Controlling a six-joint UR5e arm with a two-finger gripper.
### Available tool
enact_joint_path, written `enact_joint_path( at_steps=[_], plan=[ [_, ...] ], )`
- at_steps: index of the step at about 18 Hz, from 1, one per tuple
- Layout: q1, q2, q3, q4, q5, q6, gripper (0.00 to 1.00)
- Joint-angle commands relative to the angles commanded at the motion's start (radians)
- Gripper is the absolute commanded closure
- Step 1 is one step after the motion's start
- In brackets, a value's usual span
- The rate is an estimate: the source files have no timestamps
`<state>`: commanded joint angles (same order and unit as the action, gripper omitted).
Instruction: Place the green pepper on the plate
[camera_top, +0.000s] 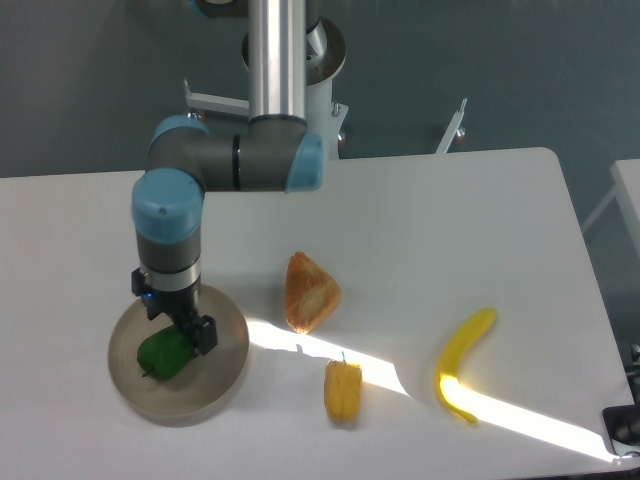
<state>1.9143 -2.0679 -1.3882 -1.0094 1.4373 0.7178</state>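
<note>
The green pepper (164, 354) is small, glossy and dark green. It lies on the round beige-grey plate (215, 385) at the front left of the table. My gripper (178, 330) points almost straight down over the plate, its black fingers above the pepper. The camera angle and the wrist hide the gap between the fingers, so I cannot tell whether they still hold the pepper.
A bread-like orange-brown piece (311, 291) lies right of the plate. A yellow-orange pepper (343, 391) lies near the front middle. A banana (463, 376) lies at the front right. A bright strip of sunlight crosses the white table.
</note>
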Motion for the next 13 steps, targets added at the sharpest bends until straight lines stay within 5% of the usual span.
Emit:
enact_joint_path(
  at_steps=[3,13],
  plan=[
    [0.06,0.043,-0.021,0.002,0.009,0.021,0.0],
    [0.273,0.069,-0.005,0.0,0.13,0.429,0.0]
  ],
)
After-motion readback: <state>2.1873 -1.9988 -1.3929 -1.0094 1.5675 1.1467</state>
